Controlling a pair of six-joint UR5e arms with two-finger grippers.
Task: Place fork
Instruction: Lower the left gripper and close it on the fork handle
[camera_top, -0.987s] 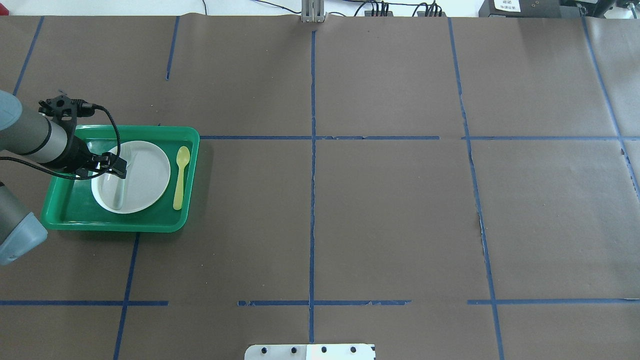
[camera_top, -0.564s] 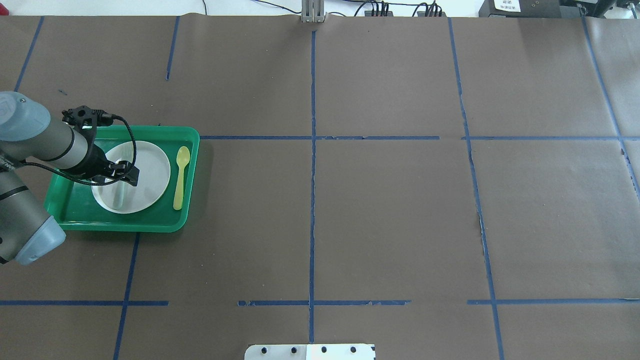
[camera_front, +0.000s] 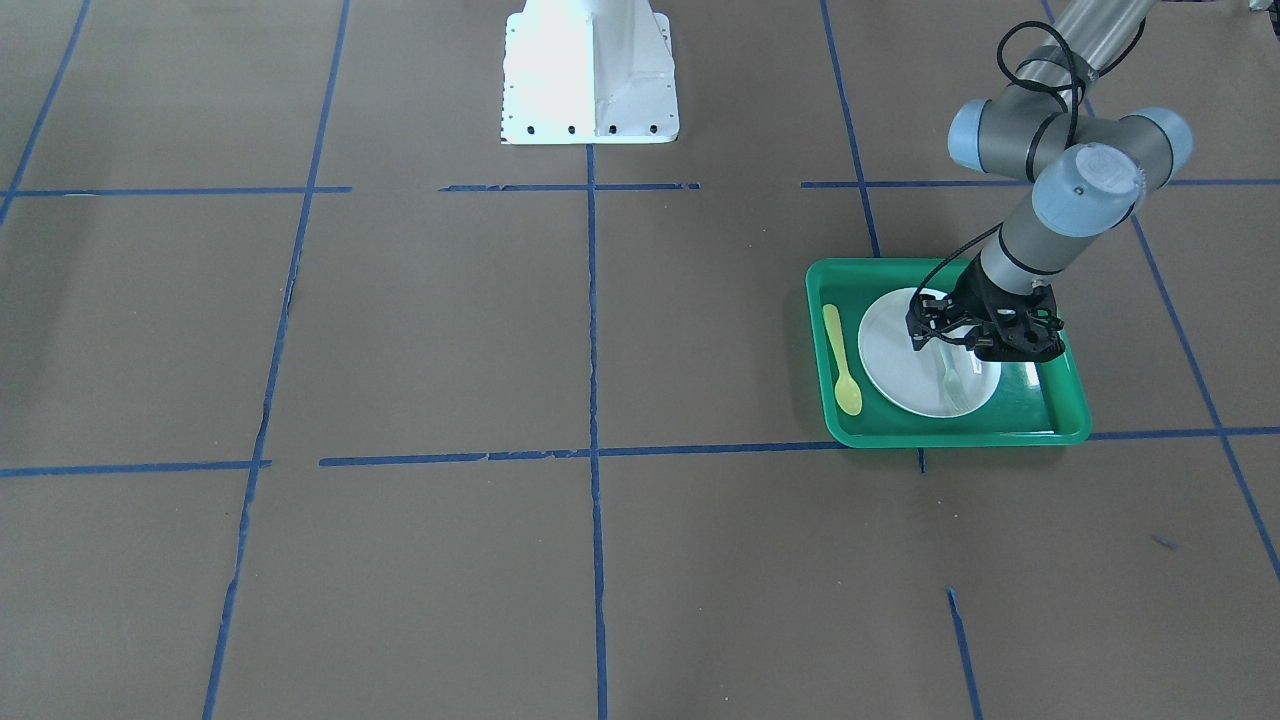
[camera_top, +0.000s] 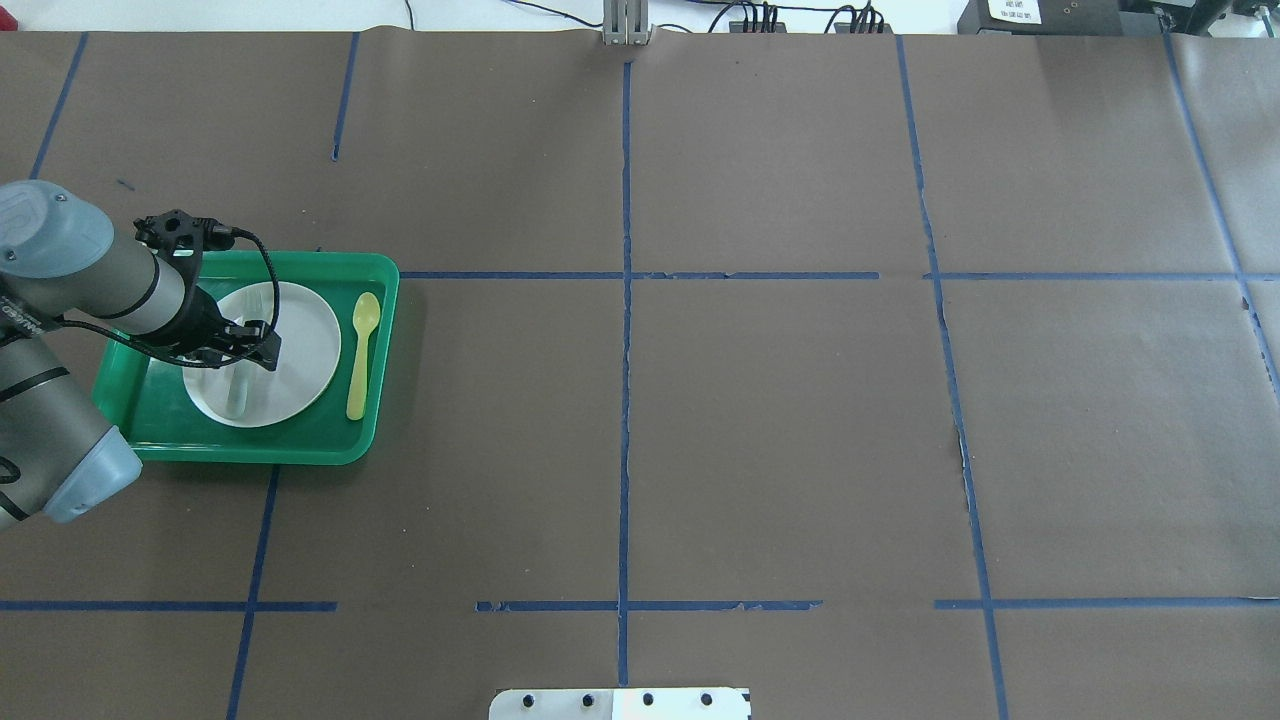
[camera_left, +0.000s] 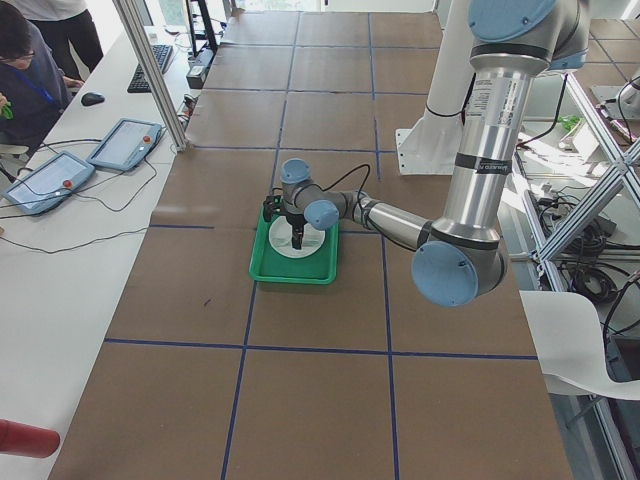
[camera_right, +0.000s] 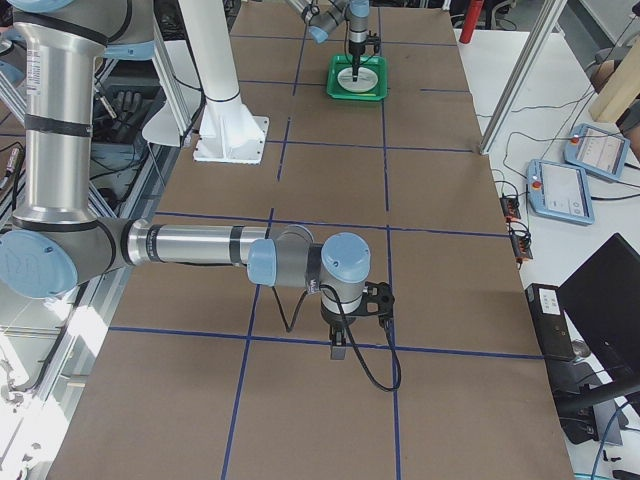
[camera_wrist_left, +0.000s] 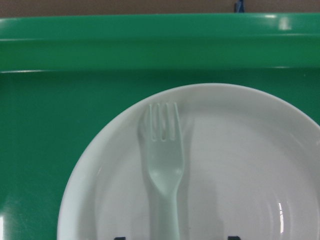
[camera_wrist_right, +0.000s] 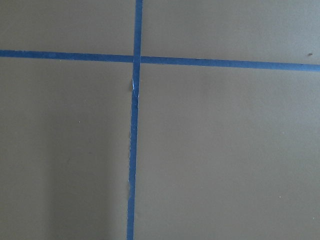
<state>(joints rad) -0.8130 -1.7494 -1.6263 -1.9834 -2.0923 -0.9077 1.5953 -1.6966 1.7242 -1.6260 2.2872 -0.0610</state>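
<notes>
The table (camera_top: 760, 400) is covered in brown paper with blue tape lines. On its left side sits a green tray (camera_top: 300, 262) with a white plate (camera_top: 305, 340) in it. The left gripper (camera_top: 255, 350) hangs over the left part of the plate. The fork (camera_wrist_left: 164, 160) lies flat there, with its handle between the two tips. The jaws are wide apart and hold nothing. I think the job now is to pick the fork up. The gripper should go straight down and keep the handle in the middle. It should close softly, because the fork looks thin and light and could slide or flip on the smooth plate. The tips should get low but not press hard on the plate. The yellow spoon (camera_top: 360, 355) lies in the tray just right of the plate, so stay off it. The right gripper (camera_right: 340, 350) is well off to the right over bare paper. I cannot tell if it is open or closed.
</notes>
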